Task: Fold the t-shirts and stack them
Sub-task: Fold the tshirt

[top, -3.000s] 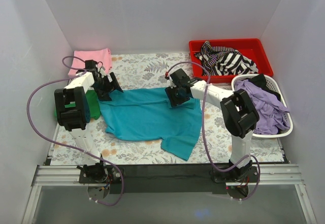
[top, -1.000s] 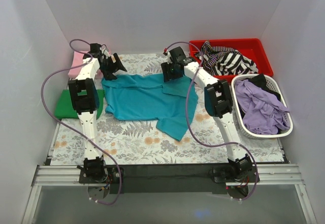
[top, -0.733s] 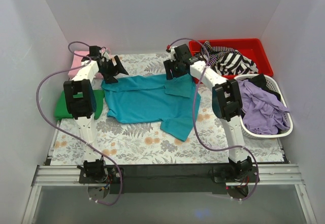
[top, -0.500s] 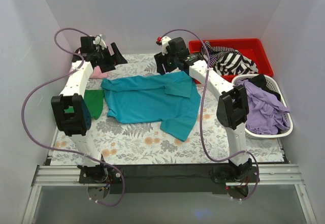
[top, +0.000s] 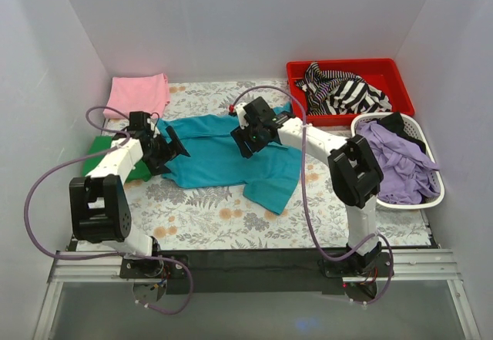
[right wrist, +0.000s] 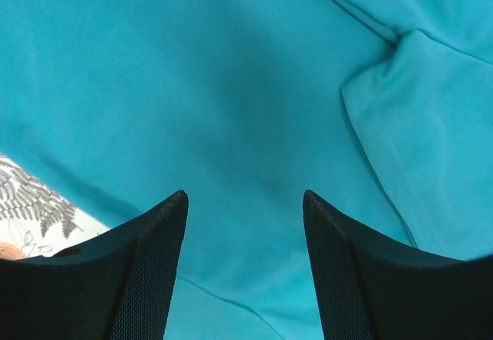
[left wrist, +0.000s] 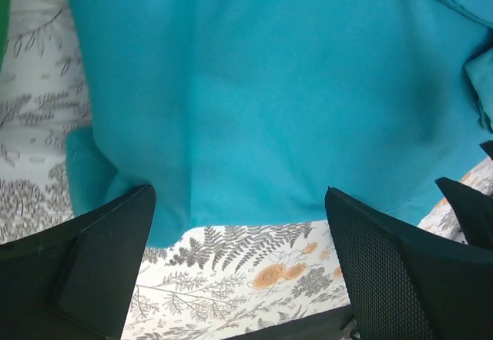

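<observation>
A teal t-shirt (top: 231, 163) lies spread on the floral table, one lower corner hanging toward the front right. My left gripper (top: 174, 149) hovers open at the shirt's left hem; in the left wrist view the teal cloth (left wrist: 269, 85) ends just ahead of the gripper (left wrist: 239, 201), with nothing between the fingers. My right gripper (top: 246, 146) is open over the shirt's upper middle, above flat teal cloth (right wrist: 231, 85) with nothing between the jaws of that gripper (right wrist: 245, 197). A folded pink t-shirt (top: 139, 93) sits at the back left. A green t-shirt (top: 100, 149) lies partly behind the left arm.
A red bin (top: 400, 74) at the back right holds a black-and-white striped garment (top: 343, 89). In front of it a white basket (top: 437, 193) holds purple clothes (top: 397, 159). White walls close in the table on three sides.
Both grippers let the teal shirt down at the back, rose, then came toward the near side. The left now hangs at the shirt's left hem, the right over its upper middle.
</observation>
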